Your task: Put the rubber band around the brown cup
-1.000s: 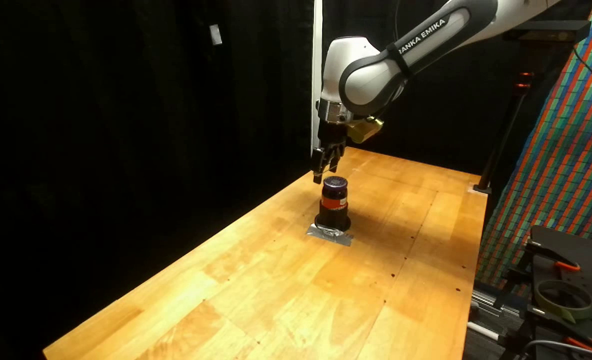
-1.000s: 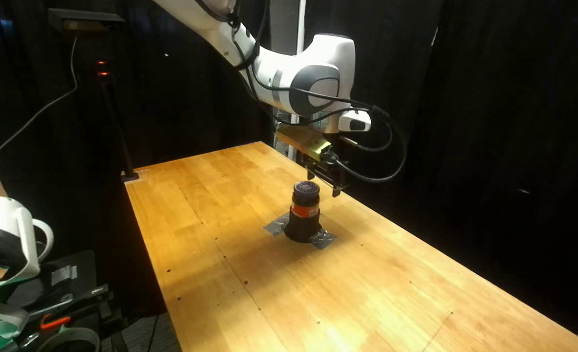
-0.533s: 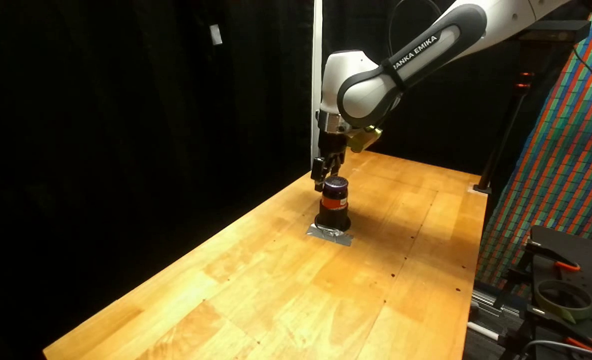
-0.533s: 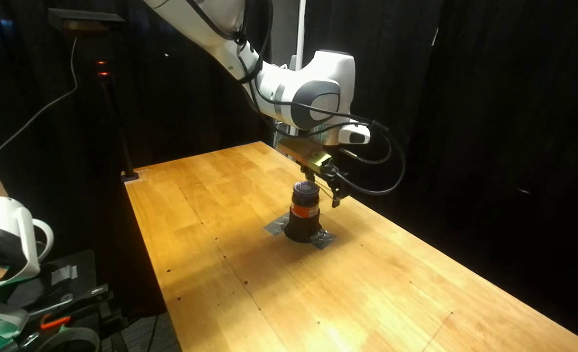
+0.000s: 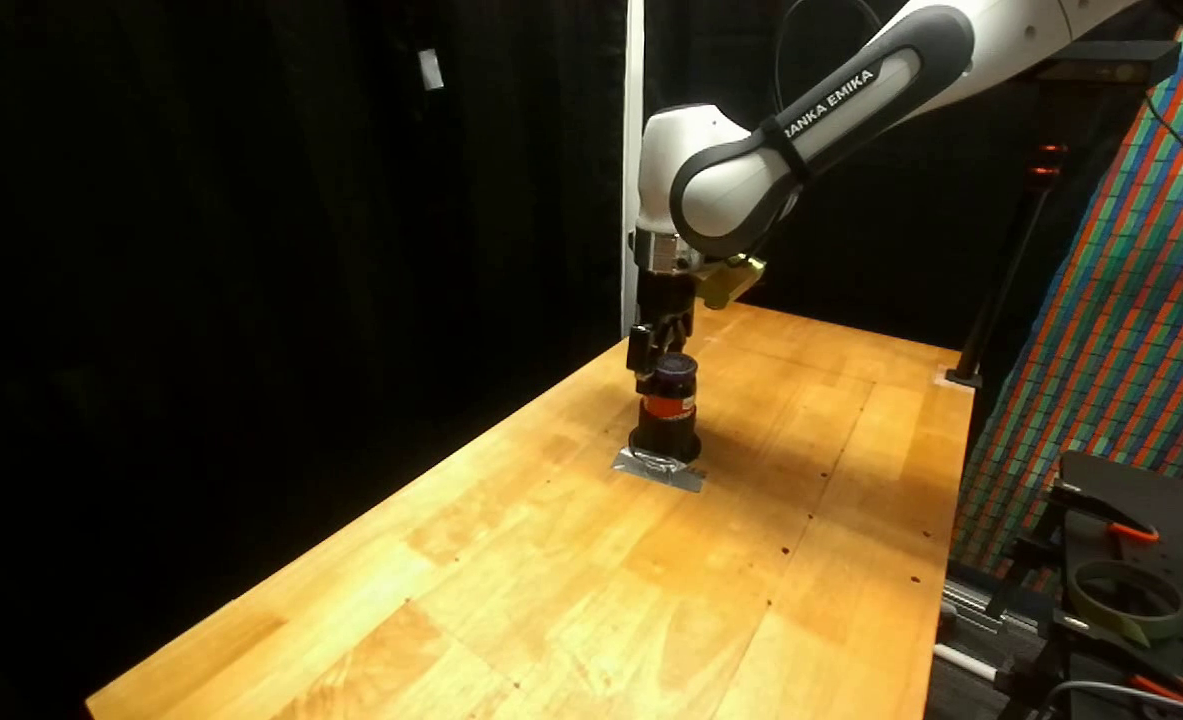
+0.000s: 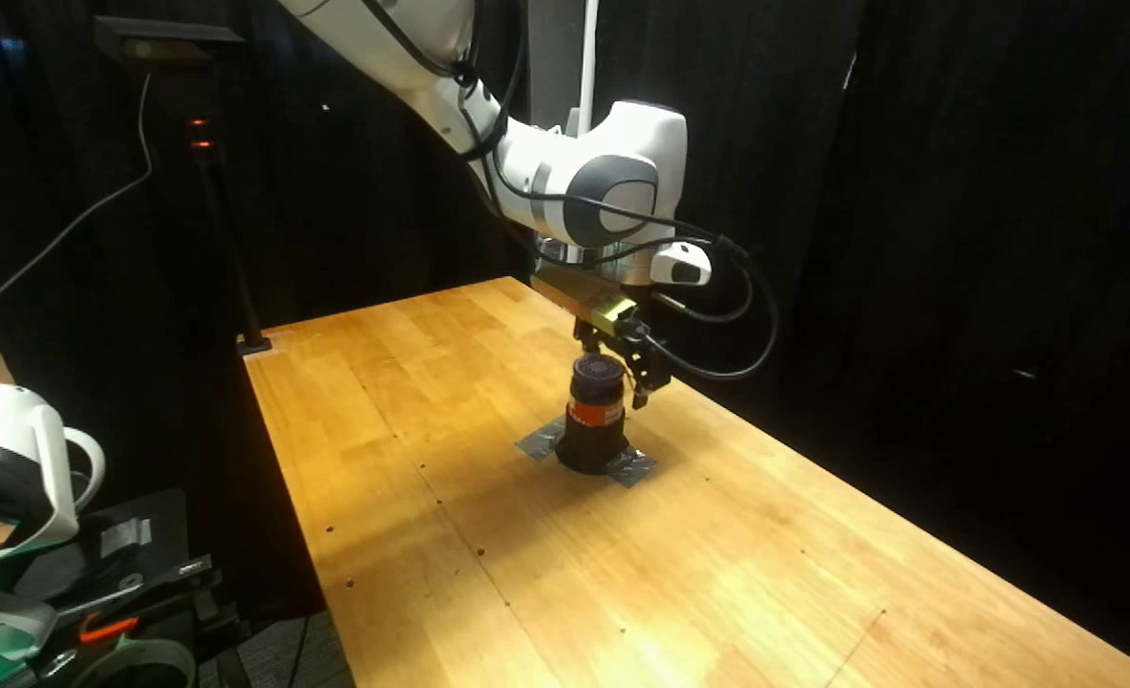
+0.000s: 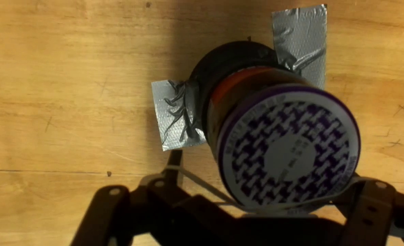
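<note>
The brown cup stands upright on the table, dark with an orange-red stripe; it shows in both exterior views. In the wrist view its purple-and-white patterned lid faces the camera. My gripper is open, pointing down, its fingers spread beside the cup's upper part, just off its side; it shows in both exterior views. A thin pale rubber band is stretched between both fingers. One strand bends at the lid's near edge. The right fingertip is mostly hidden behind the cup.
A black base surrounds the cup's foot, fixed to the wooden table by silver tape. The table's long edge runs close behind the gripper. A black post stands at the far corner. A cable loops beside the wrist.
My gripper has come down beside the cup, then moved sideways closer to it. The band was apart above the cup and now reaches the lid's edge. The cup stands in the same place.
</note>
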`<action>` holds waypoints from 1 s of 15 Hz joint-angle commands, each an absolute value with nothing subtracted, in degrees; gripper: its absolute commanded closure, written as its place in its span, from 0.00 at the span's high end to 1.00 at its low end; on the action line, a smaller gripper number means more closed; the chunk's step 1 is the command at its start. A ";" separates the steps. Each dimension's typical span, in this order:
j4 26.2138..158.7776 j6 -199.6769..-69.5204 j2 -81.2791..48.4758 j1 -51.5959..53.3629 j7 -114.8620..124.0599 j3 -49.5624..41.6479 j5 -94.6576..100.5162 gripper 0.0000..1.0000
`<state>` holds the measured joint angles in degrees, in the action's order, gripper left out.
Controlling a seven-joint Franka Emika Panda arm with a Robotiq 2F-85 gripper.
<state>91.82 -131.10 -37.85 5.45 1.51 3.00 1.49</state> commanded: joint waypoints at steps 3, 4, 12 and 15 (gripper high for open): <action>91.20 -123.60 -37.36 5.61 1.36 2.79 1.74 1.00; 91.23 -123.20 -37.17 5.61 1.34 2.79 1.78 1.00; 93.52 -122.69 -34.67 5.20 1.18 2.81 1.53 1.00; 94.79 -122.92 -33.59 4.79 1.02 2.85 1.19 1.00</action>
